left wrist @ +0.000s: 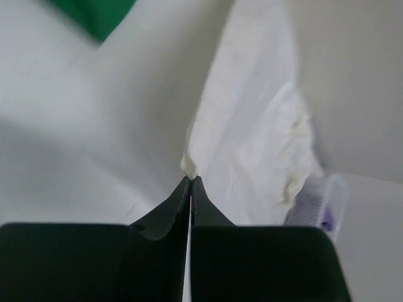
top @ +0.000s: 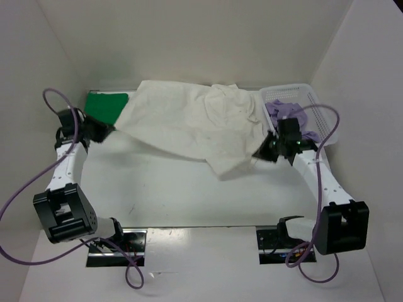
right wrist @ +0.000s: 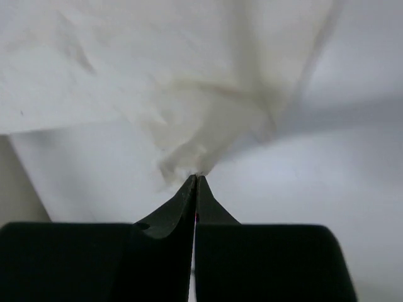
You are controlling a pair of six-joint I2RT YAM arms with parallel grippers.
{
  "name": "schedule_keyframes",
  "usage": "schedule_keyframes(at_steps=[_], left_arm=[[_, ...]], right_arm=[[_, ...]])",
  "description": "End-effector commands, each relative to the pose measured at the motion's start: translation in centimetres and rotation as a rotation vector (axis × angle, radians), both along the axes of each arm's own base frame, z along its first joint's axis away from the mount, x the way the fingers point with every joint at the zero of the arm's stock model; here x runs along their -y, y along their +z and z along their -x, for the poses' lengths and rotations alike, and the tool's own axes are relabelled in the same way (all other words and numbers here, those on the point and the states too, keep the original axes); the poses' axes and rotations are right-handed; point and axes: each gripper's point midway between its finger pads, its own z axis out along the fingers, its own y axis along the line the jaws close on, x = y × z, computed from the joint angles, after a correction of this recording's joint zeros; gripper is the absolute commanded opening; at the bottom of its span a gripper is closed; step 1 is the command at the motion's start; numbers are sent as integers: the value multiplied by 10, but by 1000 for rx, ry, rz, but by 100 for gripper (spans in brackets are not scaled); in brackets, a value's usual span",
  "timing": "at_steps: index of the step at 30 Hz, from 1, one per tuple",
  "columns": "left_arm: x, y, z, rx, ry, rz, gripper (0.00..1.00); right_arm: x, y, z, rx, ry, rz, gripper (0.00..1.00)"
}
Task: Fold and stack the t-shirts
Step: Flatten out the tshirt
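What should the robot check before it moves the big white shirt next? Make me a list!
1. Left gripper pinching the white shirt: ok, shut on its edge.
2. Right gripper pinching the other side: ok.
3. White shirt smooth between the arms: not ok, wrinkled, one corner droops near the right gripper.
4. Green shirt out of the way: cannot tell, the white shirt hides its right edge.
5. Purple shirt waiting in the basket: ok.
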Motion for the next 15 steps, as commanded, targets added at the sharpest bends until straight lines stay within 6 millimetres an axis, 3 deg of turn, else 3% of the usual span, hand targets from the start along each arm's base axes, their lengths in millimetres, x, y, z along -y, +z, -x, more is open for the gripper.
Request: schedule_keyframes(at_steps=[1,3,4,6,9,10,15], left_arm=[[-2,-60,44,-149,28,-69,0],[4,-100,75,-267,36,-64,0],[4,-106,85,-289,36,-77,0],[9,-132,108,-389,37,-65,0],[12,-140,130,-457,31,-83,0],[13,-140,134,-477,28,-76,0],[21,-121,138,-497,-3,-40,0]], right_arm=[[-3,-27,70,-132,35,-29,0],[-6,-44,98,-219,52,-45,0],[-5,-53,115,-287,56,-45,0],[-9,-49,129,-295,56,-66,0],[-6,-35,147,-303,46,-58,0],[-4,-37,161,-355,44,-51,0],[-6,-23,194,-399,49,-76,0]])
